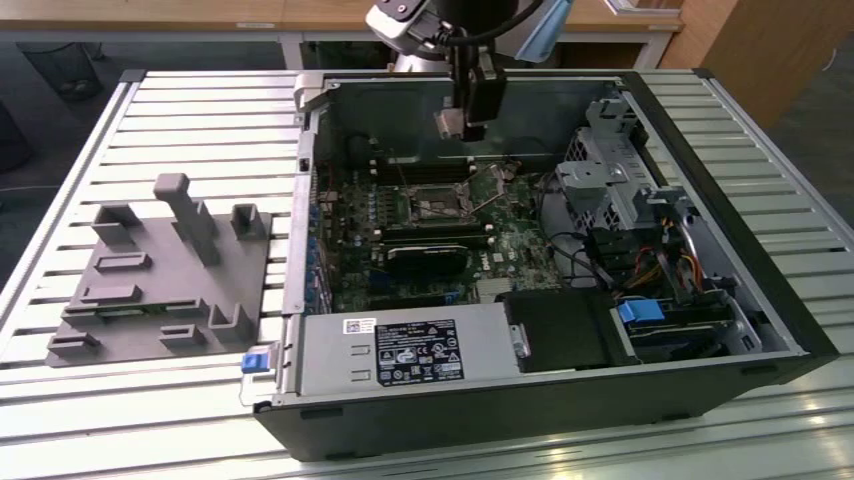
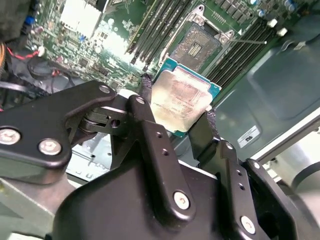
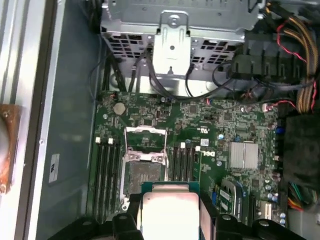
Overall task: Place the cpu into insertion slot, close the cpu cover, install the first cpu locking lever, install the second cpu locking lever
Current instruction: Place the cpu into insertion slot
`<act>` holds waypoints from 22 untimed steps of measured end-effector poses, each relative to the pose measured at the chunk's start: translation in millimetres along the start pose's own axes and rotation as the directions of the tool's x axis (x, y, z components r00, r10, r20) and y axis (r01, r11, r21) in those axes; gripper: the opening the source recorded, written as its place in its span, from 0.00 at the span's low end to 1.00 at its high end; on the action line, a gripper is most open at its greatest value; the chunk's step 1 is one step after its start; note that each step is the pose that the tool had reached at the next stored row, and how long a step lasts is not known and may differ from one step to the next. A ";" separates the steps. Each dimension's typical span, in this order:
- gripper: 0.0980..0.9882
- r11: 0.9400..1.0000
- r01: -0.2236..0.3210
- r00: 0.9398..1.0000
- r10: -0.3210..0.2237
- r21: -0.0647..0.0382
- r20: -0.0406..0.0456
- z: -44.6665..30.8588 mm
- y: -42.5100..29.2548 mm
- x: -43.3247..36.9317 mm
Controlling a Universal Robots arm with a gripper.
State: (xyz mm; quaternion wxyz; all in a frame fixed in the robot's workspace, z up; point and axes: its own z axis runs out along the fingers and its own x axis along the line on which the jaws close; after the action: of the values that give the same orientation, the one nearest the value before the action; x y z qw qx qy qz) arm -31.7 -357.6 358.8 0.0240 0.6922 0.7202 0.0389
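My gripper (image 1: 458, 122) hangs over the back of the open computer case (image 1: 747, 300), shut on the cpu (image 2: 182, 100), a flat square chip with a silvery top and a teal edge. In both wrist views the black fingers (image 2: 146, 90) clamp two opposite sides of the cpu (image 3: 170, 210). The insertion slot (image 3: 142, 174) lies below it on the green board, its dark centre bare; it also shows in the exterior view (image 1: 437, 207). The cpu cover (image 3: 145, 131) stands swung open at the slot's right side. A thin metal lever (image 2: 248, 41) sticks out beside the insertion slot (image 2: 197, 45).
Long black memory slots (image 3: 107, 170) flank the socket. A black heatsink block (image 1: 427, 255) sits just in front of it. A metal drive cage (image 1: 607, 180) and cables (image 1: 654, 270) crowd the exterior view's right. A grey parts fixture (image 1: 160, 270) rests on the slatted table at the exterior view's left.
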 end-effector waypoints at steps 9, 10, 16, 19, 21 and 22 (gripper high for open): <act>0.50 0.997 -0.081 0.997 0.081 -0.002 0.007 1.3 -0.5 0.7; 0.50 0.997 -0.082 0.997 0.082 -0.002 0.008 1.8 -0.6 0.7; 0.50 0.997 -0.083 0.997 0.083 -0.002 0.008 5.1 -0.9 0.7; 0.50 0.997 -0.083 0.997 0.083 -0.002 0.008 6.3 -1.0 0.7; 0.50 0.997 -0.083 0.997 0.083 -0.002 0.008 6.9 -1.0 0.6; 0.50 0.997 -0.083 0.997 0.083 -0.002 0.008 7.2 -1.1 0.6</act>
State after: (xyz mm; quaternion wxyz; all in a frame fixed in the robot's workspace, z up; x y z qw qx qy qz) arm -32.1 -356.8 351.6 0.0258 0.7217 0.6907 0.0376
